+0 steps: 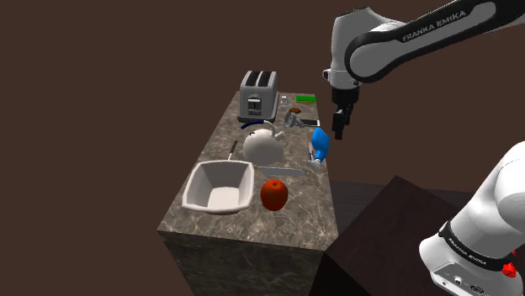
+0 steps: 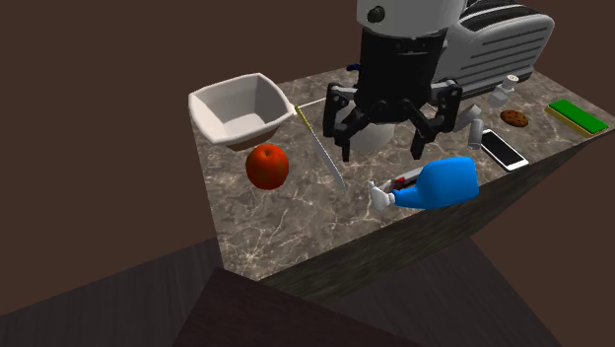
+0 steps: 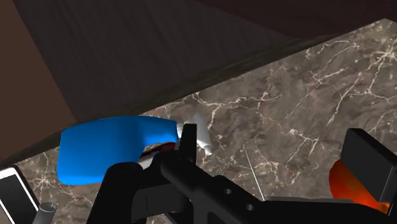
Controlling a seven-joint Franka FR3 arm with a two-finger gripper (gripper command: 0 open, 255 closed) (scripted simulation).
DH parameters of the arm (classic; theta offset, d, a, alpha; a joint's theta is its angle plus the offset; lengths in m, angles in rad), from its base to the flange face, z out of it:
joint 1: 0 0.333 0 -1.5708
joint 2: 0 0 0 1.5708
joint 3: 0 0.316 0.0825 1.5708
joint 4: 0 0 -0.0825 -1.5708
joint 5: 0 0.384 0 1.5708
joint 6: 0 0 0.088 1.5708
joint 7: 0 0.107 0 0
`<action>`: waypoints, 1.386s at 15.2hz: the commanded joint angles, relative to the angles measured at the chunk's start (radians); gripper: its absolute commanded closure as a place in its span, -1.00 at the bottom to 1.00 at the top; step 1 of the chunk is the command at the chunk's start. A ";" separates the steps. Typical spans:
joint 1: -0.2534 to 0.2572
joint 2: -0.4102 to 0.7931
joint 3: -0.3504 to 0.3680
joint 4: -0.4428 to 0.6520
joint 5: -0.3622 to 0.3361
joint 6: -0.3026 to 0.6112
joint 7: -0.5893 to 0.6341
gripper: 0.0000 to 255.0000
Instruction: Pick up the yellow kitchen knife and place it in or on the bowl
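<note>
Table (image 2: 296, 246), near to far: blue bottle (image 2: 445, 183) lying by front edge; claw (image 2: 382, 154) open, empty, hovering high above that edge; knife (image 2: 330, 163) flat on table betw. red apple (image 2: 267, 166) & claw, yellowish end nearest white bowl (image 2: 235, 110); toaster (image 2: 503, 49) at rear.

In the second exterior view the gripper (image 2: 382, 150) hides most of the white teapot (image 2: 375, 136) and part of the toaster (image 2: 503, 44). In the wrist view a finger (image 3: 369, 159) covers much of the apple (image 3: 343, 182), and the picture's edge cuts off the phone (image 3: 13, 192).
</note>
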 commanded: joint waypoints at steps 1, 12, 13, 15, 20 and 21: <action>0.011 0.082 0.004 0.021 0.005 0.071 -0.016 -1.00; 0.050 0.482 0.037 0.236 0.027 0.300 -0.128 -1.00; 0.053 0.517 0.041 0.261 0.028 0.314 -0.137 -1.00; 0.059 0.588 0.050 0.316 0.028 0.337 -0.155 -1.00; 0.077 0.762 0.075 0.469 0.024 0.378 -0.197 -1.00; 0.082 0.797 0.079 0.502 0.022 0.382 -0.205 -1.00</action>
